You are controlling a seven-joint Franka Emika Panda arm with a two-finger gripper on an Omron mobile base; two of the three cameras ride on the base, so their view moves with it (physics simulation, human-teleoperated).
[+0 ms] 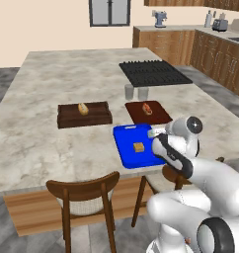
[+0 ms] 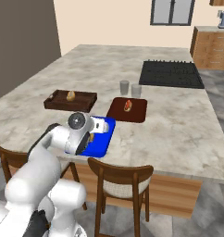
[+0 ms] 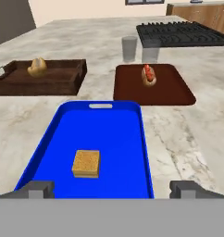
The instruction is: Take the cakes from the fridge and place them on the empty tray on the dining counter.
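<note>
Tan-yellow cake (image 3: 86, 163) on bright blue tray (image 3: 130, 139) — beige-grey marbled counter (image 3: 178, 134), dk brown wood tray (image 3: 49, 78).

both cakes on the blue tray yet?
No. In the hand view the blue tray holds just the square tan cake; the open gripper holds nothing.

Blue tray (image 3: 132, 139) with one tan-yellow square cake (image 3: 86, 163), lying on the marble dining counter (image 3: 178, 134).
Gripper (image 3: 112, 189) fingertips (image 3: 37, 189) are standing wide apart at the tray's near edge, holding nothing. Beyond the tray: a dark wooden tray (image 3: 58, 81) is carrying a pale bread roll (image 3: 37, 67); a reddish-brown board (image 3: 174, 90) is bearing a sausage-like food (image 3: 148, 75); two grey cups (image 3: 129, 48) are standing before the black cooktop (image 3: 183, 33).
</note>
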